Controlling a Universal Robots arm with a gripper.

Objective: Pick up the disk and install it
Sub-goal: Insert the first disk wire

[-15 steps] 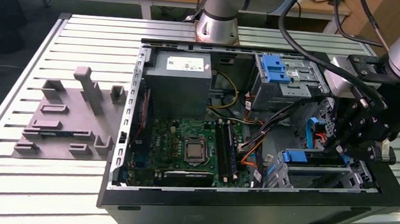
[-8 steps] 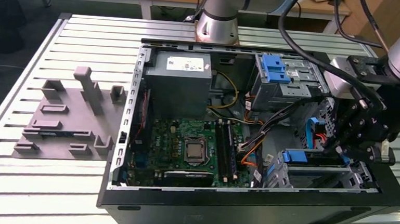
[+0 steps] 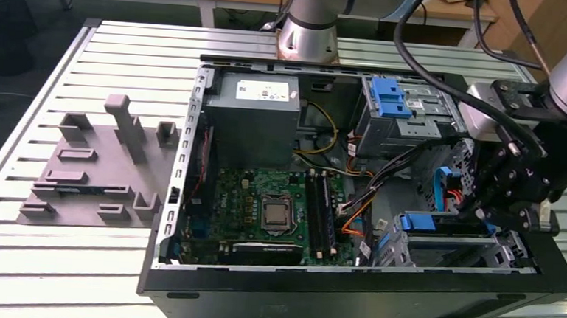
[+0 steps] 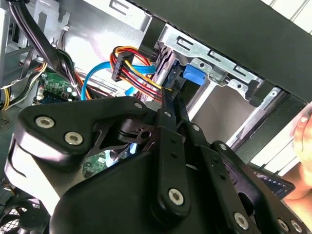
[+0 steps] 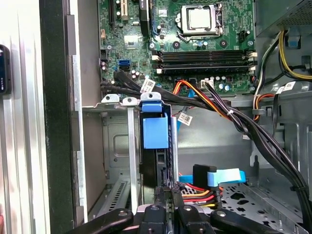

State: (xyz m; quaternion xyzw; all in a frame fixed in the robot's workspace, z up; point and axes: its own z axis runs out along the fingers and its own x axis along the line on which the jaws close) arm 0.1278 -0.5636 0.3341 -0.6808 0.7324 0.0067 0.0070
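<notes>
The end effector [image 3: 487,208] hangs low inside the open computer case [image 3: 354,296], at the drive cage [image 3: 460,247] in the near corner on the exterior view's right. In the first wrist view its fingers [image 5: 171,195] look drawn close together on the edge of the disk [image 5: 155,131], which stands on edge in the cage slot, blue bracket showing. Judging from this, pick-up is done and the disk sits partly in its bay; whether it is fully seated I cannot tell. Loose cables [image 5: 214,105] run just beside it. A hand [image 4: 302,146] shows outside the case.
</notes>
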